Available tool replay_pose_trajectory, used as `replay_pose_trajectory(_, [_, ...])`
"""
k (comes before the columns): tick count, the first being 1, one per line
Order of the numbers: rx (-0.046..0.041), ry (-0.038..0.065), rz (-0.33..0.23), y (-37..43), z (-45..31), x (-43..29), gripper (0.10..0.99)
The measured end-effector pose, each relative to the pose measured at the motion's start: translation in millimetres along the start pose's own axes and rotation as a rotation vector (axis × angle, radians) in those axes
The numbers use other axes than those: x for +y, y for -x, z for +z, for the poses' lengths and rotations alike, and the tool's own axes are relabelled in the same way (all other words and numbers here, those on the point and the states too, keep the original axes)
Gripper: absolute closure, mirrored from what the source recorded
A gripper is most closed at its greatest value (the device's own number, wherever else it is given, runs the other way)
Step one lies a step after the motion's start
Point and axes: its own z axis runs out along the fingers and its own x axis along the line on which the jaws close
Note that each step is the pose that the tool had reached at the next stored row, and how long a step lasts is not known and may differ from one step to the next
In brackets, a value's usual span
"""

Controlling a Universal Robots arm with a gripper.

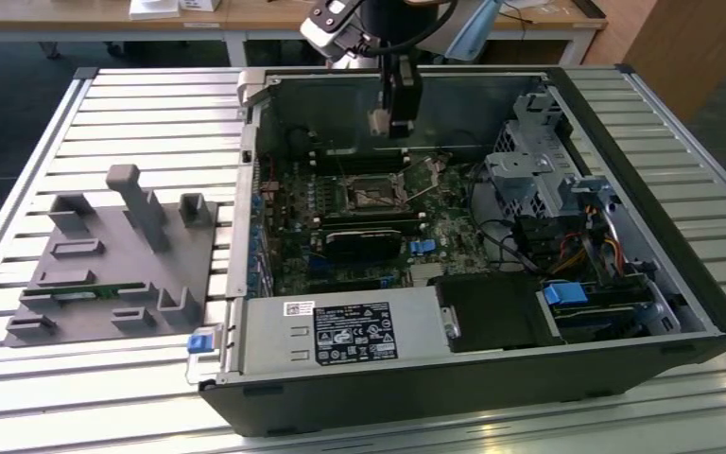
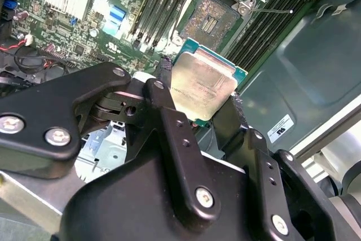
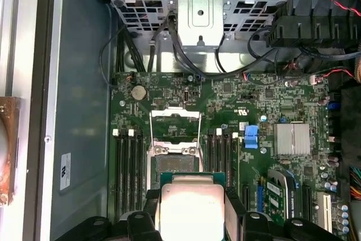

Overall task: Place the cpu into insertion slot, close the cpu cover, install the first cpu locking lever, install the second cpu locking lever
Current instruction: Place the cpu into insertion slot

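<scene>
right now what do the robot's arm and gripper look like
The gripper is matt black, built of flat angular links pinned with silver screws, ending in two slim black fingers. In the exterior view the arm is silver-grey and black at its end, with a black cable looping beside it.

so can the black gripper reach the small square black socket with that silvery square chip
Probably yes: the black gripper, shut on the silvery square cpu, hangs above the black square insertion slot; its silver frame cover stands open, leaving the recess bare.
</scene>
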Motion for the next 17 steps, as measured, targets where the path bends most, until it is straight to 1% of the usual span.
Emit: replay_pose_trajectory(17, [-0.0001,-0.004,0.0,0.1,6.5,-0.5,0.549])
